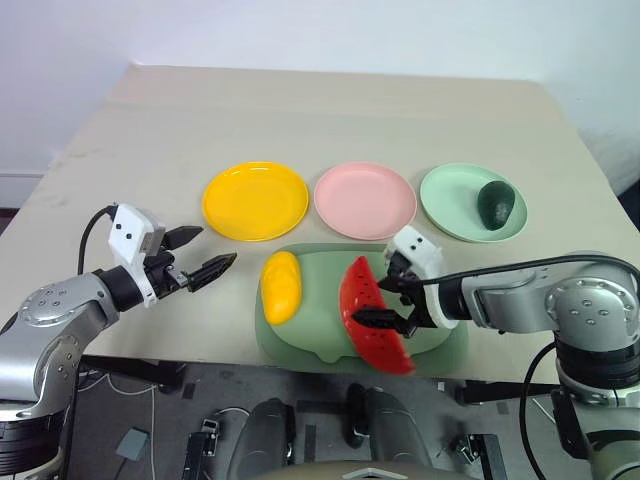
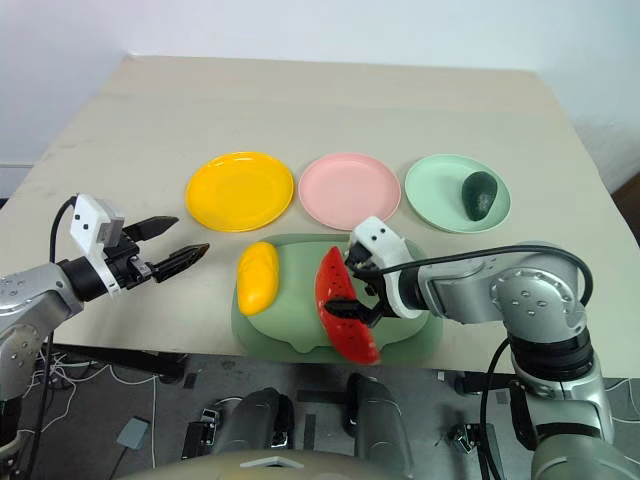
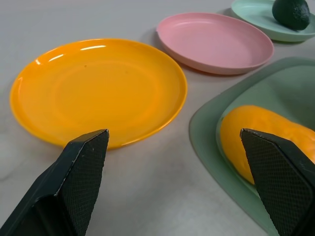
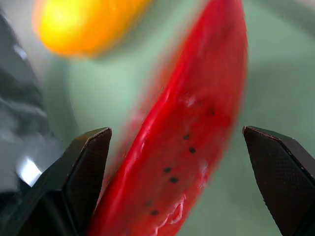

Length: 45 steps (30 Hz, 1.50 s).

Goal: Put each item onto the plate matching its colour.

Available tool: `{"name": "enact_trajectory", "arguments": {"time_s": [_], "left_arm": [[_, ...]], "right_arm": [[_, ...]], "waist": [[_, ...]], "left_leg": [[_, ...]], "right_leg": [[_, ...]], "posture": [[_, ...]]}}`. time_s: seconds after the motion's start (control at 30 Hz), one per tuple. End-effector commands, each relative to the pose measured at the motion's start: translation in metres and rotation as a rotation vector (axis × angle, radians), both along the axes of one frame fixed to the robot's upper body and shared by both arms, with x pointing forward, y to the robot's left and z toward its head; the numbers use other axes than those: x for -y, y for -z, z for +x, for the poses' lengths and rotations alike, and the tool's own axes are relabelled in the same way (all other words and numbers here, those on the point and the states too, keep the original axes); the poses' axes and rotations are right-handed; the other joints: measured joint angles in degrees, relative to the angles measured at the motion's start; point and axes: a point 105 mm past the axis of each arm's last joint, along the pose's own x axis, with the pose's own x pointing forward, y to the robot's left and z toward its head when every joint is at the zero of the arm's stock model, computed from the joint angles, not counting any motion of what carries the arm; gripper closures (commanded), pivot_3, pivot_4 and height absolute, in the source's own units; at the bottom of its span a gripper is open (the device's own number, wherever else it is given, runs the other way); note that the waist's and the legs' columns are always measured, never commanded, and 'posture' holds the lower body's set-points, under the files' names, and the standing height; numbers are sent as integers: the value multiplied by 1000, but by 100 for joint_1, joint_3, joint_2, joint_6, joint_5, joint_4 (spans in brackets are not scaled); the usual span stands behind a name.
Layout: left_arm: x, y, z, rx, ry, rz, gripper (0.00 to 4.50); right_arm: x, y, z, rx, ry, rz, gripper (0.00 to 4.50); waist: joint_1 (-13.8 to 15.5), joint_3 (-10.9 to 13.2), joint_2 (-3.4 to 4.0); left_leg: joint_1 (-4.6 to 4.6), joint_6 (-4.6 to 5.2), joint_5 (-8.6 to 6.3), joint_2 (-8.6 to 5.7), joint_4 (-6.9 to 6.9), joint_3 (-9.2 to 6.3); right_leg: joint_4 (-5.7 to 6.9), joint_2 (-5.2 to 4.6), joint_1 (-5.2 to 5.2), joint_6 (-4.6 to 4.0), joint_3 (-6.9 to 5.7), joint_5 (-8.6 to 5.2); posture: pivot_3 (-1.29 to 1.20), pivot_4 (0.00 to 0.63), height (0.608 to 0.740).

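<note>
Right wrist view: right hand spread wide, straddling watermelon wedge on near tray, not yet gripping. Centre wedge between fingers, close across thin faces, lift clear of rim. Mango on tray's left. Left hand apart, empty, over bench. Farther: yellow plate, pink plate — wedge's target; avocado on green plate.

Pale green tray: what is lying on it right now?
On the pale green tray lie the yellow mango and the red watermelon wedge. The open right gripper straddles the wedge, covering part of the tray behind it.
</note>
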Motion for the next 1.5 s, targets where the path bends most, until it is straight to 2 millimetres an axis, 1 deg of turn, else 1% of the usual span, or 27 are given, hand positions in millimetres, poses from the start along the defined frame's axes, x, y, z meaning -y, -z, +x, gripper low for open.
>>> {"name": "enact_trajectory", "arguments": {"time_s": [0.03, 0.1, 0.2, 0.23, 0.27, 0.3, 0.33, 0.43, 0.53, 0.6, 0.63, 0.67, 0.73, 0.83, 0.9, 1.0, 1.07, 1.13, 1.23, 1.33, 1.37, 1.43, 1.5], "left_arm": [[2, -12, -3, 57, 3, 6, 0], [1, -12, -3, 58, 0, 6, 0], [2, -12, -4, 58, -2, 6, 0], [2, -12, -4, 59, -4, 7, 0], [1, -12, -4, 59, -6, 7, 0], [1, -13, -4, 60, -8, 8, 0], [0, -13, -4, 60, -9, 9, 0], [0, -14, -3, 62, -11, 12, 0], [1, -15, -2, 66, -10, 14, 0], [0, -15, -1, 67, -9, 15, 0], [0, -15, 0, 67, -8, 16, 0], [0, -16, 1, 69, -5, 16, 0], [2, -17, 3, 74, 3, 16, 0], [5, -18, 5, 83, 10, 17, 0], [6, -20, 6, 91, 11, 16, 0], [7, -21, 3, 95, 16, 19, 0], [7, -21, 2, 95, 19, 24, 0], [6, -21, 2, 95, 19, 28, 0], [5, -21, 2, 80, 10, 40, 0], [13, -31, -2, 67, 18, -16, 0], [19, -35, -4, 67, 28, -27, 0], [29, -39, -6, 62, 23, -28, 0], [37, -37, -5, 35, -14, 3, 0]], "right_arm": [[7, 2, 3, 36, 23, -68, 8], [7, 3, 3, 41, 19, -81, 8], [9, 4, 6, 73, 12, -114, 575], [9, 2, 7, 87, 8, -120, 845], [10, -2, 9, 103, 5, -114, 1211], [9, -10, 16, 128, 12, -99, 1413], [9, -19, 23, 154, 20, -80, 1485], [10, -48, 48, 244, 60, -40, 1533], [20, -81, 84, 354, 134, -33, 1573], [26, -92, 103, 408, 150, -52, 1573], [27, -94, 111, 432, 145, -66, 1573], [25, -94, 123, 448, 137, -74, 1573], [23, -87, 148, 475, 124, -106, 1573], [19, -73, 173, 492, 105, -139, 1573], [14, -68, 184, 505, 85, -153, 1573], [4, -65, 191, 511, 40, -136, 1573], [2, -65, 194, 534, 22, -145, 1573], [1, -66, 195, 552, 5, -147, 875], [-2, -80, 196, 664, -44, -173, 25], [-10, -105, 187, 770, -102, -125, 25], [-11, -112, 183, 796, -117, -107, 25], [-11, -121, 177, 827, -131, -82, 25], [-10, -128, 171, 850, -137, -63, 25]], "waist": [[-1, 0, 0], [-6, 0, 0], [-8, -1, -1], [-7, -1, -2], [-6, -1, -2], [-6, -1, -2], [-6, -1, -2], [-21, 1, 1], [-36, 2, 3], [-37, 2, 2], [-29, 1, 2], [-30, 1, 1], [-50, 1, 1], [-97, 2, 3], [-140, 3, 4], [-158, 3, 5], [-164, 3, 5], [-164, 4, 6], [-157, 6, 9], [-157, 7, 12], [-159, 7, 12], [-149, 7, 11], [-140, 7, 11]], "left_leg": [[0, 0, 0, 0, 0, 0], [1, 0, 0, 0, 0, -1], [1, 0, 0, 1, -1, -1], [2, 0, 0, 2, -1, -2], [2, 0, 0, 2, -1, -2], [2, 1, 0, 1, 0, -2], [2, 1, 0, 1, 0, -2], [-1, 0, 0, 0, 0, 0], [-4, 0, 0, 1, -4, 2], [-7, 0, 0, 0, -6, 4], [-8, 0, 0, 0, -6, 4], [-9, 2, -1, -1, -7, 4], [-8, 3, -2, -2, -4, 8], [-6, 3, -1, -2, -4, 8], [-9, 2, -1, -1, -6, 9], [-14, -13, 8, 1, -5, 9], [-14, -15, 9, 3, -6, 9], [-14, -15, 9, 3, -7, 9], [-15, -16, 9, 3, -7, 9], [-14, -16, 9, 3, -7, 8], [-13, -18, 10, 4, -7, 7], [-13, -22, 13, 10, -7, 5], [-11, -24, 13, 9, -6, 1]], "right_leg": [[0, 0, 0, 0, 0, 0], [0, 1, 0, 0, 0, 0], [0, 2, 0, 0, 0, 0], [-1, 2, 0, 0, -1, 0], [-1, 2, 0, 0, 0, 0], [-1, 2, 1, 0, -1, 0], [-3, 2, 1, 0, -1, -1], [-4, 2, -4, 0, 0, -1], [-2, 9, -11, -2, 0, -2], [-2, 9, -15, -2, 0, -2], [-4, 9, -15, -2, 0, -2], [-5, 8, -14, -1, 0, -2], [-6, 6, -13, 0, 1, -1], [-2, 7, -12, -1, 0, 0], [1, 7, -13, -1, -1, 0], [3, 3, -19, 1, -1, 1], [4, 2, -19, 1, -1, 1], [3, 2, -19, 1, -1, 1], [2, 0, -20, 2, -1, 1], [3, -1, -21, 1, -1, 1], [4, -1, -21, 1, 0, 1], [5, -1, -21, 1, -1, 1], [5, -4, -17, 2, -1, 1]], "posture": [[0, 150, 740], [0, 150, 740], [0, 150, 740], [0, 150, 740], [0, 150, 740], [0, 150, 740], [0, 150, 740], [0, 150, 740], [0, 150, 740], [0, 150, 740], [0, 150, 740], [0, 150, 740], [0, 150, 740], [0, 150, 740], [0, 150, 740], [0, 150, 740], [0, 150, 740], [0, 150, 740], [0, 150, 740], [0, 150, 740], [0, 150, 740], [0, 150, 740], [0, 150, 740]]}}
